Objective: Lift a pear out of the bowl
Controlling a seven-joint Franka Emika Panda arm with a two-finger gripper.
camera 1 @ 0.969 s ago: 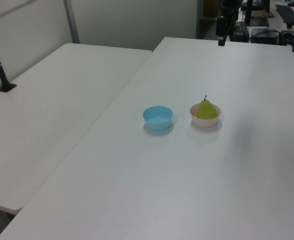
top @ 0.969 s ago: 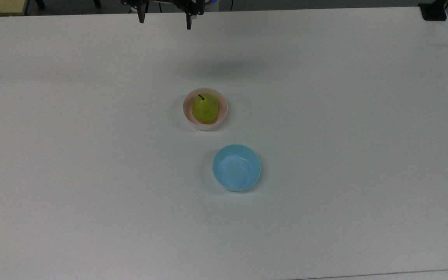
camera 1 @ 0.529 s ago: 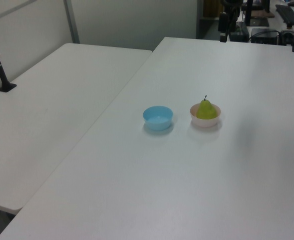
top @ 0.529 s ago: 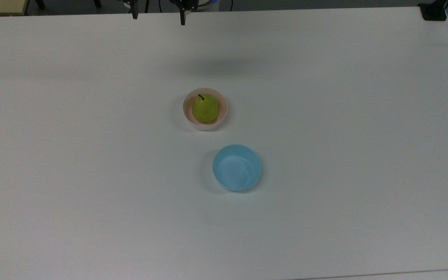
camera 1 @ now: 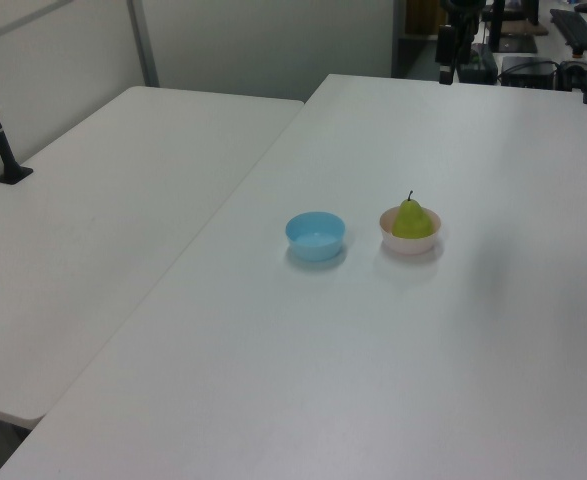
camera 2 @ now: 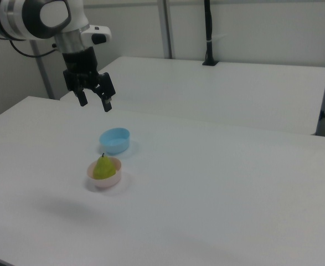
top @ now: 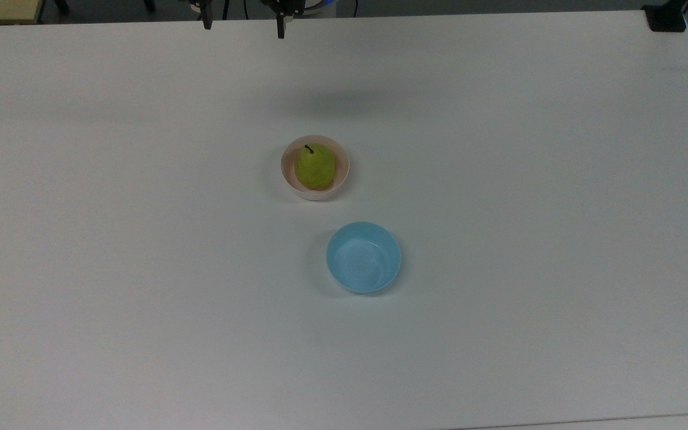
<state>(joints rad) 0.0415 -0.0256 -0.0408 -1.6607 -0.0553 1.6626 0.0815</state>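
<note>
- Two spread fingers and nothing between them: the gripper [camera 2: 94, 101] hangs wide open and empty above the white table [top: 529, 179], seen in the right view high over the two bowls.
- One second back, the fingertips reached further down into the top view; half a second back they had drawn up toward the top view's upper edge, and they sit at the same place now, so the arm appears to have paused rather than begun its approach.
- Nothing on the table has shifted: the pear [top: 315, 168] stands stem-up in the pink bowl [top: 287, 173], with the light blue bowl [top: 363, 257] just beside it, toward the top view's lower right.
- By this reading the pick has not started; the whole reach, descent and grasp remain.
- In the top view the fruit lies well below the gripper and slightly to the top view's right; in the right view it sits well below the fingertips, almost directly beneath them.
</note>
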